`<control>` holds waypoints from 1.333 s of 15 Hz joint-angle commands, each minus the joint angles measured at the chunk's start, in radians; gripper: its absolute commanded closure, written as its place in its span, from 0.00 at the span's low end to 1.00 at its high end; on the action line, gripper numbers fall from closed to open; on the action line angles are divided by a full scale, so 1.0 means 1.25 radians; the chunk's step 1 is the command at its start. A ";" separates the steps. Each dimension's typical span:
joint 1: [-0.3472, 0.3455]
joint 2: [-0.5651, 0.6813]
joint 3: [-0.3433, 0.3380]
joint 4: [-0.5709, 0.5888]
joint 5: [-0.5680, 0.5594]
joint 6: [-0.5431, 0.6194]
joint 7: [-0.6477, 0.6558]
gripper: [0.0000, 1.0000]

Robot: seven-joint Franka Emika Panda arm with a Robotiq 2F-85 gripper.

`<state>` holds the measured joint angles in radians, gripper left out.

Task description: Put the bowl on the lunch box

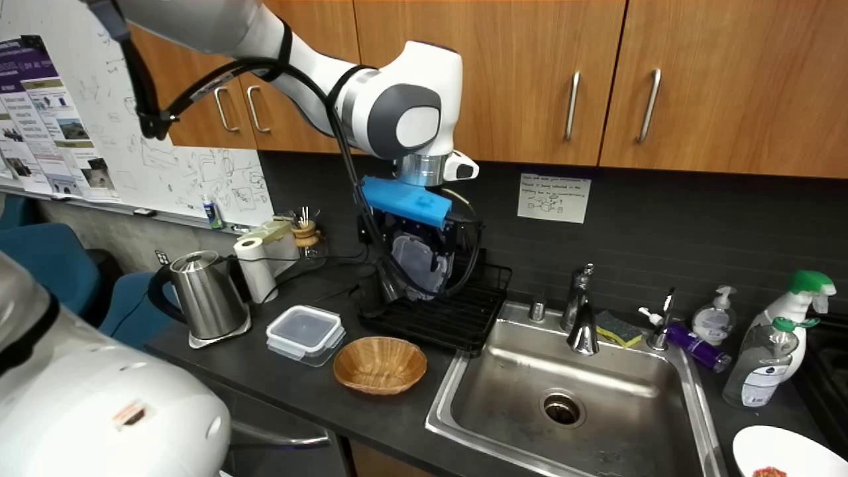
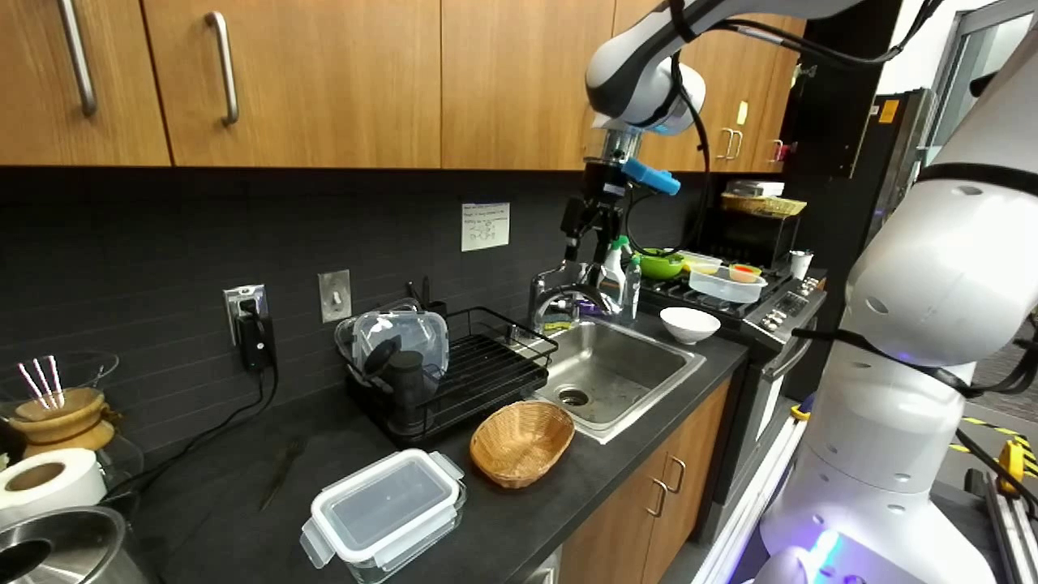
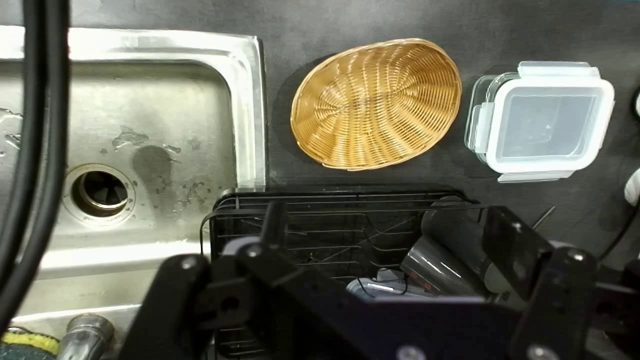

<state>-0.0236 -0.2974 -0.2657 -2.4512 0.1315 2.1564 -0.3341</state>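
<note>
On the wrist view my claw (image 3: 387, 220) is spread wide and holds nothing, the dish rack (image 3: 345, 198) showing between its tips. The wicker bowl (image 3: 376, 104) lies ahead of them, toward the top of the picture, its long axis nearly in line with the spread, so I'd likely pinch a rim. The lunch box (image 3: 547, 127) sits just beside it on the dark counter (image 3: 325, 25).

In an exterior view the claw hangs high, well apart from the bowl; a white dish (image 2: 689, 323) stands past the sink (image 2: 628, 365).

In an exterior view, cupboards (image 1: 490, 79) run above; I can't make out the tips there.
</note>
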 commanded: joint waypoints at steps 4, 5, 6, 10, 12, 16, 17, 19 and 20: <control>-0.025 0.007 0.045 -0.015 -0.032 -0.001 0.005 0.00; -0.026 0.009 0.054 -0.020 -0.044 0.000 0.012 0.00; -0.026 0.011 0.062 -0.025 -0.056 0.001 0.019 0.00; -0.026 0.007 0.090 -0.054 -0.096 0.008 0.047 0.00; -0.022 0.006 0.106 -0.070 -0.113 0.020 0.063 0.00; -0.008 0.014 0.150 -0.112 -0.146 0.122 0.101 0.00; -0.005 0.022 0.162 -0.118 -0.149 0.148 0.117 0.00; 0.007 0.058 0.186 -0.117 -0.135 0.190 0.156 0.00; 0.011 0.074 0.198 -0.119 -0.134 0.210 0.182 0.00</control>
<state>-0.0264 -0.2640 -0.0545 -2.6007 -0.0241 2.3485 -0.1883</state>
